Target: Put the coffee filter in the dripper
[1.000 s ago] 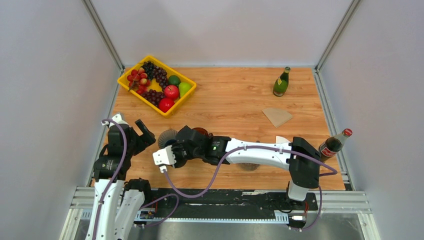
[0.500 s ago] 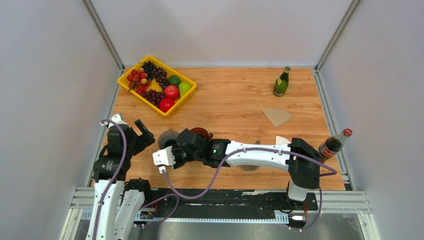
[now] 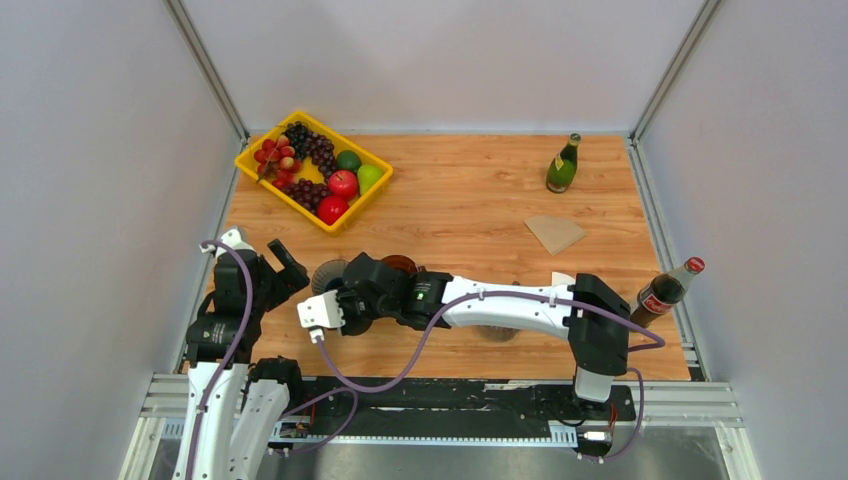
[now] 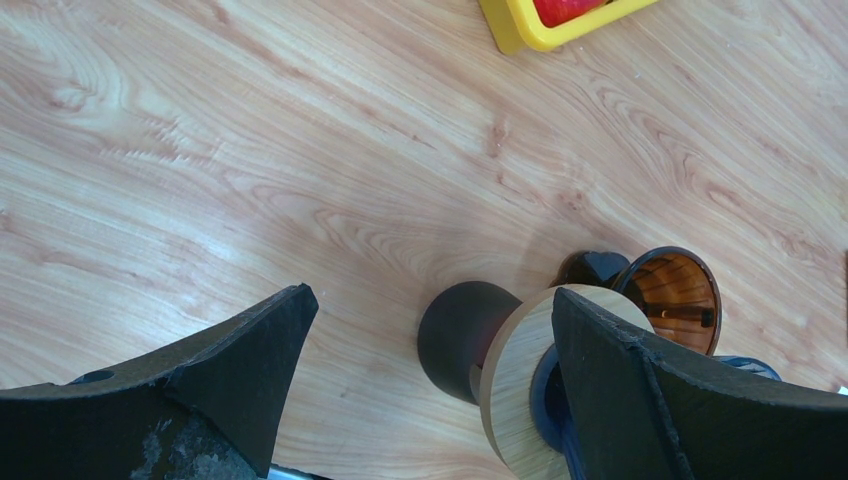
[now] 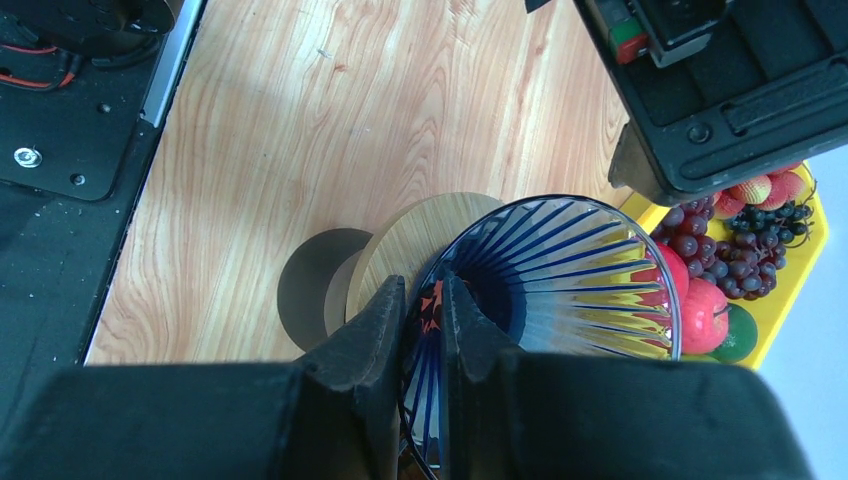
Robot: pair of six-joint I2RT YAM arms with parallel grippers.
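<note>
Right gripper [image 5: 422, 300] clamped on the rim of the glass dripper [image 5: 560, 290] at lower centre of its wrist view, left gripper [image 4: 430, 305] spread wide with nothing in it, brown coffee filter [image 3: 555, 233] flat on the table [image 3: 470, 200] right of centre in the top view, well apart from the dripper.

From above, the right arm [image 3: 500, 303] covers most of the dripper [image 3: 327, 273], leaving only a ribbed edge; a dark round thing [image 3: 497, 335] under its forearm cannot be identified. The left wrist view cuts off the yellow tray [image 4: 545, 28] at the top edge.
</note>
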